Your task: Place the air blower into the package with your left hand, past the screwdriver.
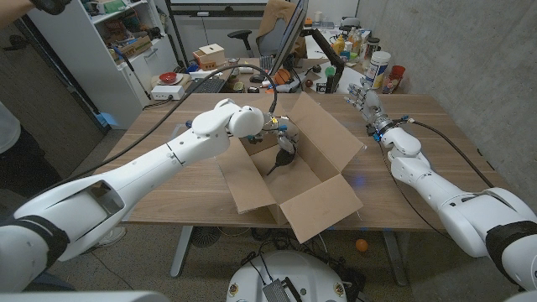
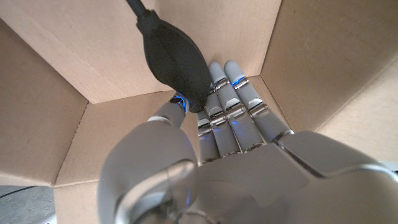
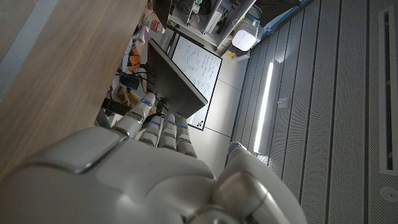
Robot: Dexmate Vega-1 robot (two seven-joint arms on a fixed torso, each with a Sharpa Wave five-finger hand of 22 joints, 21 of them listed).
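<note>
Air blower [image 2: 177, 62] hangs inside the open box [image 1: 323, 180], bulb pinched by my left robot hand [image 2: 211, 130], nozzle pointing away toward the bottom, so I judge release comes next; right robot hand [image 1: 369, 105], empty, waits over the bench [image 1: 168, 189].

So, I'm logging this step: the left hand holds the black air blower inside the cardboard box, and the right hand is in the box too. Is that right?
Not quite. The left hand does hold the black air blower inside the cardboard box, but the right hand is outside it, off by the table's far right edge. The head view shows this.
</note>
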